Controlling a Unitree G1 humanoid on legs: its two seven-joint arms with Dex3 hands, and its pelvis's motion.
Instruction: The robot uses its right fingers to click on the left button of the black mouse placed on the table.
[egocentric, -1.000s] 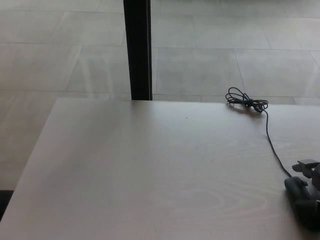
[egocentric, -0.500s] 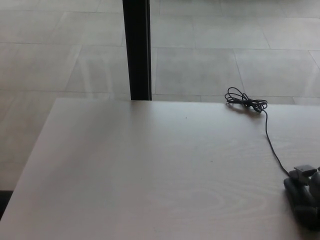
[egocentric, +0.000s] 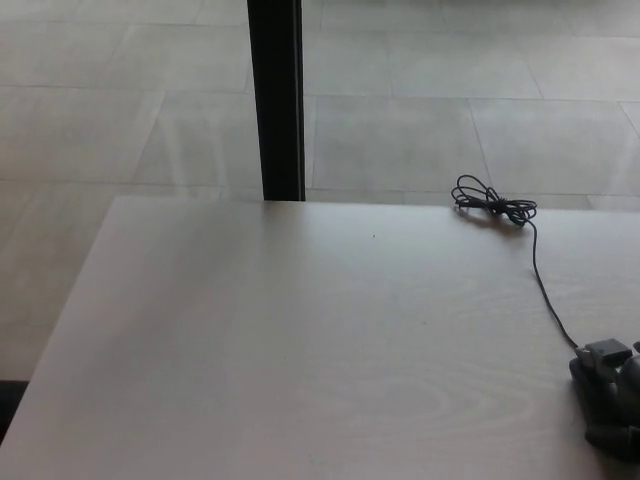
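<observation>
Black mouse (egocentric: 590, 385) at table (egocentric: 300, 350) 4 o'clock edge, mostly hidden | right hand (egocentric: 612, 400) atop it, finger state unreadable | cable (egocentric: 545, 290) toward 1 o'clock, coiled | likely light, rigid, slick; press left front button gently, no gripping.

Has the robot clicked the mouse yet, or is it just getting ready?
The robot hand has reached the mouse at the table's right edge and lies over it. That part looks done. Whether a finger is pressing the left button is too dark and cropped to tell, so the click cannot be confirmed. The cable trails back to its coiled end, undisturbed.
</observation>
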